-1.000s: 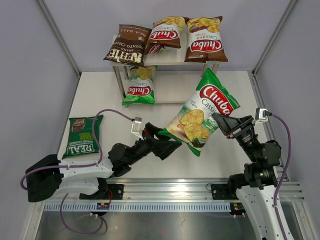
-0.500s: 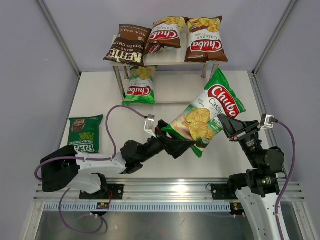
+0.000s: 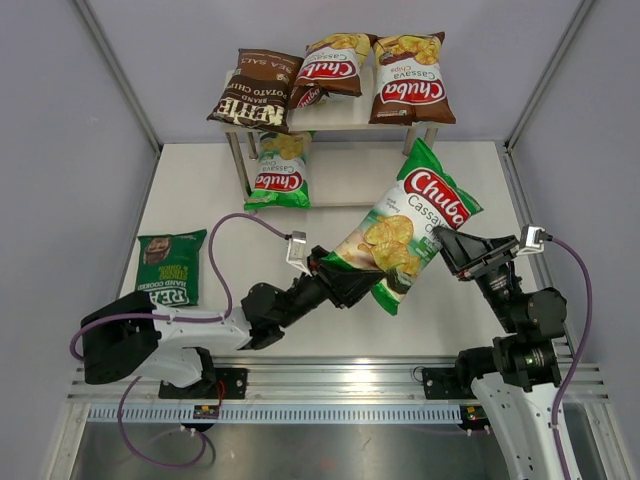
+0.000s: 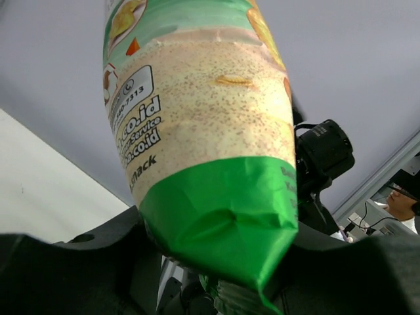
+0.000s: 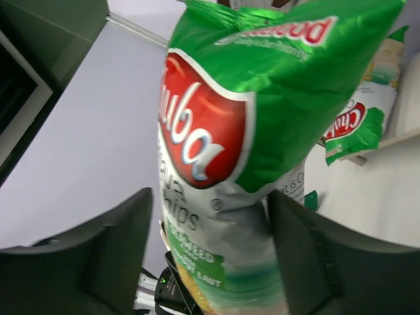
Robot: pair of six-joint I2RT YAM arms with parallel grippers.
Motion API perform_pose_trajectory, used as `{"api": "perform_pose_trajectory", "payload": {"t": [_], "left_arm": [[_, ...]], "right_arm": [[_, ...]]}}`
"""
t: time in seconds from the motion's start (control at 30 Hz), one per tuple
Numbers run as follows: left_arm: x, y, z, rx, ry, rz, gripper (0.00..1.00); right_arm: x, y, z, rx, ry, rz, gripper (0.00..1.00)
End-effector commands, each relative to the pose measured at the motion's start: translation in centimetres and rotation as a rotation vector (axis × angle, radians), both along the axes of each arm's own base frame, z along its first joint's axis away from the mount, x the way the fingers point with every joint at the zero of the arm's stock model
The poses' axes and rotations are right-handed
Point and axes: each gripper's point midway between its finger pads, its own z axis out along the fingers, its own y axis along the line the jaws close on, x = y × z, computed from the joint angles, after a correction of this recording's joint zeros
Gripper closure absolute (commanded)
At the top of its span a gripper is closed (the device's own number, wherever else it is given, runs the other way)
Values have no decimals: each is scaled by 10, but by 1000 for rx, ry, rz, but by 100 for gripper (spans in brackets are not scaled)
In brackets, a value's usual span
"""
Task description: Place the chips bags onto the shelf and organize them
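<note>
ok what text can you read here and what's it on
"Chuba Cassava", "SEAWEED", "co.id": glossy green snack bag held in the air; other print blurred
"Chuba Cassava Chips": glossy brown bag, right end of cream shelf top
"Chuba": second brown bag, middle of top
"Kettle", upside down: dark brown bag, left end
"Chuba": green bag beneath the top board
"REAL HAND COOKED", upside down: dark green bag on white table
</note>
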Motion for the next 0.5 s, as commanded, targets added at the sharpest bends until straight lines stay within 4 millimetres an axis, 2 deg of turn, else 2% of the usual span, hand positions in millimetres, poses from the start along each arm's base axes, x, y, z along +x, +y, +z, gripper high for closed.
{"api": "perform_pose_trajectory", "payload": {"t": [0.0,0.03,0.07,0.1,0.17,0.37,0.47], "left_arm": [[6,27,22,-163,24,59,91],[7,30,4,-142,48,66,92],[8,33,-6,-143,71,75,92],[11,41,-5,-184,93,92,92],[12,46,-23,-164,112,106,94],[31,57,-53,-151,236,197,100],[41,57,-55,-162,261,217,100]], "right_arm": [[-2,-12,1,-94,-1,-98,17],[-1,-15,-6,-120,37,-122,13],[0,-19,-8,-139,45,-145,11],[1,-21,-11,-165,46,-165,10],[1,-27,-15,-185,58,-200,5],[0,-54,-26,-248,128,-356,2],[-7,-65,-22,-264,112,-415,2]]}}
